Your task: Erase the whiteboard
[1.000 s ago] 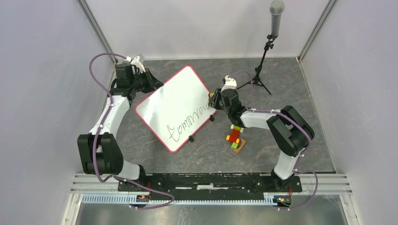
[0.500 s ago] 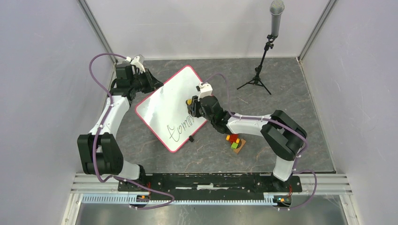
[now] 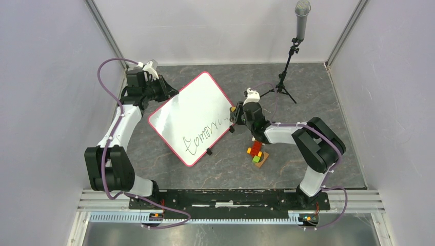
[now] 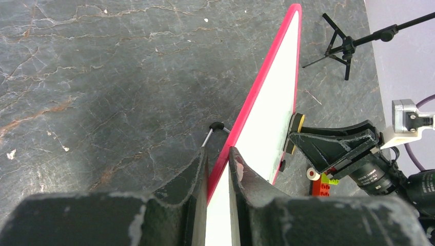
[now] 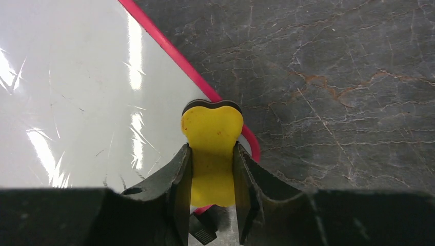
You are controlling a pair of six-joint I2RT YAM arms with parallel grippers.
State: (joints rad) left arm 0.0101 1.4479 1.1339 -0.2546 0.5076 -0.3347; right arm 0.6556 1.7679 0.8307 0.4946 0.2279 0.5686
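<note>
The whiteboard [image 3: 192, 110], white with a red-pink rim, lies slanted on the dark table, and black handwriting [image 3: 202, 136] crosses its near half. My left gripper [image 3: 173, 93] is shut on the board's far-left edge; in the left wrist view the two fingers [image 4: 218, 169] pinch the red rim, and the board [image 4: 272, 113] is seen edge-on. My right gripper [image 3: 235, 114] is shut on a yellow eraser [image 5: 212, 136] whose black pad rests at the board's right rim [image 5: 174, 56]. The eraser also shows in the left wrist view [image 4: 295, 132].
A microphone on a tripod stand [image 3: 290, 61] is at the back right. A stack of coloured toy bricks on a wooden base [image 3: 256, 152] sits just right of the board, under my right forearm. Black clip feet [image 3: 209, 151] stick out from the board's near edge. Walls close in on three sides.
My right gripper swept the eraser left across the writing's end, then came back to the board's right edge. The last letters are now faint. The left gripper has not moved.
</note>
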